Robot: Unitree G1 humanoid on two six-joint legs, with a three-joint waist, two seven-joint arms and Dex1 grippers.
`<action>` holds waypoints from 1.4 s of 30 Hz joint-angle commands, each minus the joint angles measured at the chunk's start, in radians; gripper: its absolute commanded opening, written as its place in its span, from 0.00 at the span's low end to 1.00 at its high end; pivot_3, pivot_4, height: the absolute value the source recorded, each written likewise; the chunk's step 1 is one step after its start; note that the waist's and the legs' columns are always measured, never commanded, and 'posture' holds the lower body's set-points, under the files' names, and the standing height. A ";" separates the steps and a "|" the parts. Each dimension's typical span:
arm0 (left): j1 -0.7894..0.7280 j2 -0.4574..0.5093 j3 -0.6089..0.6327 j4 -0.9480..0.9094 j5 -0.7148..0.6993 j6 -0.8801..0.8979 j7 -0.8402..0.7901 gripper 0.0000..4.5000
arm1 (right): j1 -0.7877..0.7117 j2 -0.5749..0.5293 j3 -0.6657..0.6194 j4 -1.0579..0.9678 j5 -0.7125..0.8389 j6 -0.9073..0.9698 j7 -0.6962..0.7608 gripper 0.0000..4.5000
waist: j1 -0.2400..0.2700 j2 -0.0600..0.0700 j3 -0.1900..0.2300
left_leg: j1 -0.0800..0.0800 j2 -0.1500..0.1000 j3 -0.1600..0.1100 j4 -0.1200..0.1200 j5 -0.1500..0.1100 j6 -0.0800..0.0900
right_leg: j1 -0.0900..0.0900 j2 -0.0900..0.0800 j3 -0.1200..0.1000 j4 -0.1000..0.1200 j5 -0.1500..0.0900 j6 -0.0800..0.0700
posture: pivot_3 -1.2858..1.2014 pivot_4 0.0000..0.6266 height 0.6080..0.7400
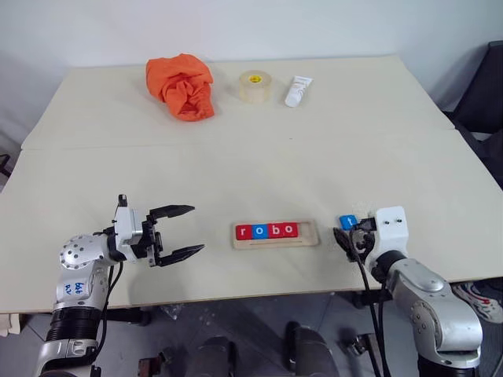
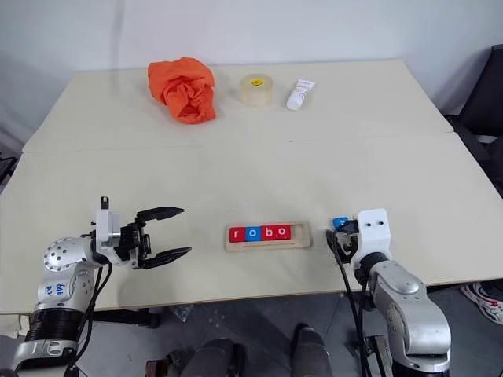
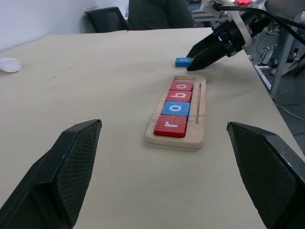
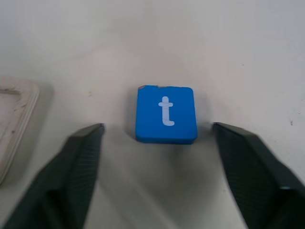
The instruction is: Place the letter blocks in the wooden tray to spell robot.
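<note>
Nearest the table's front edge, the left gripper (image 1: 178, 232) is held level with its two black fingers spread wide and nothing between them, well apart from the long pale-wood tray (image 1: 276, 234) to its right. The right gripper (image 4: 157, 157) is also seen spread wide, fingers either side of the small blue square "t" block (image 4: 166, 114) but not touching it; nothing is pinched. The "t" block is found flat on the beige tabletop (image 1: 251, 165), letter up, just beside the tray's right end and outside it. In the tray, four flat square tiles are seated in a row: red "r" (image 1: 243, 232), blue "o" (image 1: 259, 231), red "b" (image 1: 275, 230), red "o" (image 1: 290, 230); the last slot at the right end is left bare. Four of five is judged done. The "t" block is judged light, rigid, smooth-faced, not fragile; being thin, little edge height is offered, so it is best taken across two opposite side edges, fingertips set low against the table, square to the tile so it is not twisted. Slip is possible if only the top corners are caught. Farther back, a crumpled orange cloth (image 1: 181, 86), a tan tape roll (image 1: 255, 85) and a white tube (image 1: 298, 90) are left well clear of the work.
</note>
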 commanded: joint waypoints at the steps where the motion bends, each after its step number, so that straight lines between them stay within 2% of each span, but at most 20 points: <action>1: -0.009 0.003 0.002 -0.008 -0.007 -0.008 -0.001 1.00 | 0.008 -0.059 -0.007 -0.052 0.021 -0.036 0.057 0.99 | 0.000 0.000 0.000 | 0.000 0.000 0.000 0.000 0.000 0.000 | 0.000 0.000 0.000 0.000 0.000 0.000 | 0.52 0.24 1.00; 6: -0.007 0.000 0.000 -0.011 -0.007 -0.007 0.000 1.00 | 0.002 -0.190 -0.005 -0.005 0.023 -0.109 0.174 0.99 | 0.001 0.000 0.000 | 0.000 0.000 0.000 0.000 0.000 0.000 | 0.000 0.000 0.000 0.000 0.000 0.000 | 0.52 0.24 1.00; 12: -0.008 -0.009 -0.001 -0.014 -0.003 -0.011 0.011 1.00 | -0.081 -0.268 -0.073 0.120 0.153 -0.165 0.359 0.99 | 0.001 -0.001 0.000 | 0.000 0.000 0.000 0.000 0.000 0.000 | 0.000 0.000 0.000 -0.001 0.000 0.000 | 0.52 0.24 1.00; 16: 0.000 -0.013 0.002 -0.022 -0.003 -0.015 0.021 1.00 | -0.122 -0.297 -0.075 0.187 0.172 -0.202 0.403 0.99 | 0.002 -0.001 0.000 | 0.000 0.000 0.000 0.000 0.000 0.000 | 0.000 0.000 0.000 -0.001 0.000 0.000 | 0.52 0.24 1.00; 18: 0.008 -0.014 0.004 -0.029 -0.003 -0.016 0.027 1.00 | -0.145 -0.311 -0.055 0.217 0.144 -0.243 0.406 0.99 | 0.001 -0.001 0.000 | 0.000 0.001 0.000 0.000 0.000 0.000 | 0.000 0.000 0.000 -0.001 0.000 0.000 | 0.52 0.24 1.00; 20: 0.016 -0.016 0.005 -0.038 -0.002 -0.018 0.037 1.00 | -0.178 -0.326 -0.031 0.261 0.124 -0.278 0.420 0.99 | -0.011 0.000 0.001 | -0.003 -0.004 -0.012 -0.001 0.001 0.001 | 0.009 -0.005 -0.009 -0.002 0.000 0.000 | 0.52 0.24 1.00; 22: 0.021 -0.017 0.007 -0.045 -0.003 -0.019 0.045 1.00 | -0.203 -0.354 -0.011 0.296 0.116 -0.293 0.451 0.99 | -0.023 0.000 0.001 | 0.000 -0.021 -0.038 -0.009 0.010 0.007 | 0.020 -0.022 -0.033 -0.002 -0.003 0.003 | 0.52 0.24 1.00; 25: 0.036 -0.015 0.007 -0.057 -0.005 -0.019 0.050 1.00 | -0.229 -0.436 0.043 0.355 0.077 -0.349 0.537 0.99 | -0.001 0.000 0.001 | 0.001 -0.016 -0.030 -0.008 0.011 0.005 | 0.018 -0.020 -0.027 -0.004 -0.002 0.004 | 0.52 0.24 1.00; 29: 0.053 -0.011 0.012 -0.071 -0.006 -0.019 0.056 1.00 | -0.311 -0.537 0.117 0.488 0.050 -0.410 0.682 0.99 | 0.004 0.000 0.001 | 0.001 -0.016 -0.027 -0.008 0.010 0.004 | 0.018 -0.018 -0.025 -0.008 -0.002 0.005 | 0.52 0.24 1.00; 32: 0.065 -0.007 0.018 -0.082 -0.009 -0.018 0.063 1.00 | -0.370 -0.593 0.169 0.590 0.011 -0.546 0.804 0.99 | 0.002 0.000 0.001 | 0.001 -0.016 -0.027 -0.008 0.010 0.003 | 0.018 -0.017 -0.025 -0.008 -0.002 0.005 | 0.52 0.24 1.00; 38: 0.113 0.002 0.033 -0.126 -0.015 -0.011 0.084 1.00 | -0.488 -0.651 0.287 0.812 -0.106 -0.807 1.006 0.99 | 0.000 0.000 0.001 | 0.002 -0.014 -0.025 -0.008 0.009 0.001 | 0.018 -0.015 -0.024 -0.010 -0.002 0.005 | 0.52 0.24 1.00; 42: 0.137 0.007 0.040 -0.150 -0.018 -0.006 0.099 1.00 | -0.544 -0.642 0.346 0.942 -0.161 -0.917 1.098 0.99 | 0.000 0.000 0.001 | 0.002 -0.013 -0.023 -0.008 0.008 0.001 | 0.018 -0.015 -0.024 -0.011 -0.002 0.005 | 0.52 0.24 1.00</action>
